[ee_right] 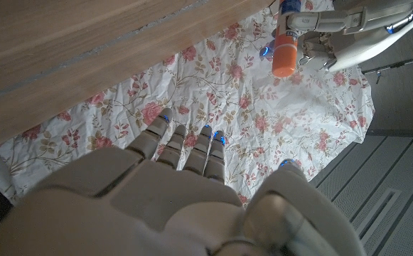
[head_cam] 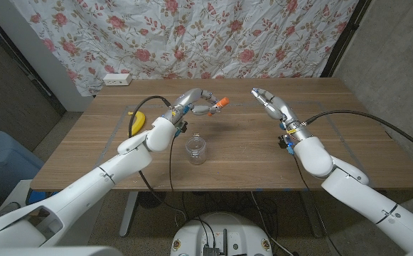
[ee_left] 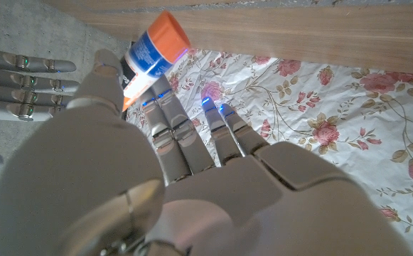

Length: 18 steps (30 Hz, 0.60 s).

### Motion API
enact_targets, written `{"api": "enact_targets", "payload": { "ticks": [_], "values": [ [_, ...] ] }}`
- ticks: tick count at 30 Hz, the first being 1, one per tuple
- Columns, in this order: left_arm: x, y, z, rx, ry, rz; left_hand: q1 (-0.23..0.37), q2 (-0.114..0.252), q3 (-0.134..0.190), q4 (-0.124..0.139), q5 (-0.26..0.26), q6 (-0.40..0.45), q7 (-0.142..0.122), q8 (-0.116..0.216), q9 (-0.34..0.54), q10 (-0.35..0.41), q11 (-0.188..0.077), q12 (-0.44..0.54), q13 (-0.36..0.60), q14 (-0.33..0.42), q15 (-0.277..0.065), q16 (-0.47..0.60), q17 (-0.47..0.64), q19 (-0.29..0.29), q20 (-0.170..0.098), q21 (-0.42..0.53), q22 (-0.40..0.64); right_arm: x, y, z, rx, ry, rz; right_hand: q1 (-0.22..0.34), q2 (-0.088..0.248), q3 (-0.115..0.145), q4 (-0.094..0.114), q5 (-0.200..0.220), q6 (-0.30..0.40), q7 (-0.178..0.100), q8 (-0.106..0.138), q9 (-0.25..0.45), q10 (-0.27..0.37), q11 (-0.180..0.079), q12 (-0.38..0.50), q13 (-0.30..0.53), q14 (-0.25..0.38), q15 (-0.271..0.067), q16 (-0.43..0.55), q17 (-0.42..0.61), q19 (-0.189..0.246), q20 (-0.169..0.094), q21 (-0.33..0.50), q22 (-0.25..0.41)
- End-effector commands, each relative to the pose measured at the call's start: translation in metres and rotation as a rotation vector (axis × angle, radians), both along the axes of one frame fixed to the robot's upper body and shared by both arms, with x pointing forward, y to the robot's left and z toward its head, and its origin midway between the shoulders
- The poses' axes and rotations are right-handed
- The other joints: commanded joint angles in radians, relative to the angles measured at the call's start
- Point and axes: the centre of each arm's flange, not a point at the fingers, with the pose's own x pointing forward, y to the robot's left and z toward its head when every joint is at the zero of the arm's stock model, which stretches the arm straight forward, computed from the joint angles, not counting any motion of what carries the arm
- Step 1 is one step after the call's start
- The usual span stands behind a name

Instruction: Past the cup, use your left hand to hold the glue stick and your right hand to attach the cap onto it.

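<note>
Past the clear cup (head_cam: 197,149), our left hand (head_cam: 194,104) pinches the glue stick (head_cam: 218,105) aloft, orange cap facing our right hand (head_cam: 271,104), whose fingers (ee_right: 192,146) are spread and empty above the desk (head_cam: 348,135).

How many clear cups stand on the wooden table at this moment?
1. The clear cup stands upright near the table's middle, in front of the left robot hand, which holds the glue stick.

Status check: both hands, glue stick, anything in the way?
Left hand holds the orange-capped blue-and-white glue stick aloft. Right hand open, holds nothing, apart from it. Clear plastic cup on wooden table below, not between hands.
</note>
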Motion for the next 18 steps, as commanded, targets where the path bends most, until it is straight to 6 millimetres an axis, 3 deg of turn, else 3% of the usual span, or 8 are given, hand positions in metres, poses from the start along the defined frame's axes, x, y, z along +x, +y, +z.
{"api": "enact_targets", "payload": {
  "ticks": [1,18],
  "values": [
    [-0.001,0.015,0.005,0.026,0.004,0.037,0.029,0.064,0.002,0.001,0.005,-0.001,-0.002,0.013,0.01,-0.008,0.002,0.005,0.004,0.001,-0.144,-0.002,0.002,0.004,-0.035,0.002,0.003,0.012,-0.005,0.005,0.078,0.044,0.106,-0.011,-0.002,0.003,0.002,-0.003,0.005,0.008,-0.004,0.001,0.006,0.004,0.001,0.003,0.01,-0.041,0.009,0.003,0.012,-0.002,0.005,0.002],
    [-0.005,0.027,0.007,0.104,-0.039,0.11,0.029,0.065,0.002,0.001,0.006,-0.004,-0.004,0.014,0.01,-0.014,0.002,0.005,0.005,-0.001,-0.143,-0.002,0.002,0.003,-0.034,0.002,0.003,0.024,-0.015,0.004,0.186,0.093,0.158,-0.016,0.0,0.006,0.003,-0.003,0.009,0.01,-0.004,0.001,0.01,0.015,0.003,0.003,0.028,-0.037,0.011,0.002,0.028,-0.009,0.005,0.002]
  ]
}}
